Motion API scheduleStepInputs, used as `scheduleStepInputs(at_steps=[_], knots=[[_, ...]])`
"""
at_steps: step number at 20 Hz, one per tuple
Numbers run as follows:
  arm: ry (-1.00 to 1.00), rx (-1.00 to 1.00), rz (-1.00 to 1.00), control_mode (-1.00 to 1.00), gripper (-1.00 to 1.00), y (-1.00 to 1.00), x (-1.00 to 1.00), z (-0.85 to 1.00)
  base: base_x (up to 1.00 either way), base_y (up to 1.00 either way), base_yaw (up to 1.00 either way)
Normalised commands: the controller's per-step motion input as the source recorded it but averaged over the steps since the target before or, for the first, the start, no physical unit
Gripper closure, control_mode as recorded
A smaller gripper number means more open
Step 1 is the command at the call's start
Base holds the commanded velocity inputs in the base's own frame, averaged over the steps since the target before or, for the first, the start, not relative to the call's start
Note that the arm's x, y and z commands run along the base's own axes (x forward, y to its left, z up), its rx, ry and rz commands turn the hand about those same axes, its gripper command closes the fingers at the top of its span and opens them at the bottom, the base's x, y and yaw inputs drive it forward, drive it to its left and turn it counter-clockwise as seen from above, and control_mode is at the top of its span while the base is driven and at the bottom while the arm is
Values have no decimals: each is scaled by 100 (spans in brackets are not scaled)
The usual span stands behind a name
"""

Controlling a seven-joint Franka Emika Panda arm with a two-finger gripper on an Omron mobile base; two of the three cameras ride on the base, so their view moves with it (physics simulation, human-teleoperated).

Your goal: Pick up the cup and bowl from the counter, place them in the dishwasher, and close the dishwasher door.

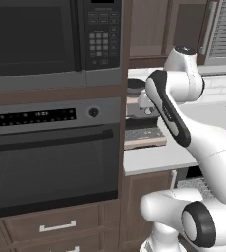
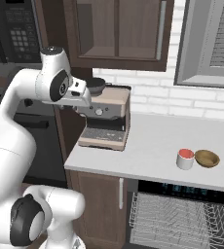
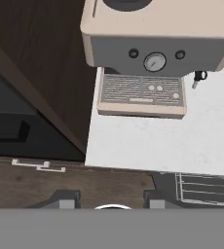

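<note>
The small white cup with a red inside [image 2: 185,159] stands on the pale counter [image 2: 148,141] toward its right end, with the tan bowl [image 2: 207,158] just to its right, close beside it. Below them the dishwasher [image 2: 182,187] is open, its grey wire rack [image 2: 182,219] pulled out; a corner of the rack [image 3: 206,190] shows in the hand view. The dishwasher door is hidden from me. My gripper [image 3: 110,200] hangs high over the counter's left end, in front of the espresso machine, far left of the cup. Its fingertips [image 3: 65,199] stand wide apart with nothing between them.
A beige espresso machine [image 2: 106,121] with a black vessel on top occupies the counter's left end. Left of it is a wall column with a black oven [image 1: 51,162] and a microwave [image 1: 36,34]. Upper cabinets [image 2: 119,29] hang above the counter.
</note>
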Motion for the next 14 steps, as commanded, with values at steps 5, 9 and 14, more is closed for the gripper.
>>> scheduleStepInputs(at_steps=[5,9,14], knots=[[3,0,0,-100,-100,0,0,0,0,0,0],[2,0,0,-100,-100,0,0,0,0,0,0],[2,0,0,-100,-100,0,0,0,0,0,0]])
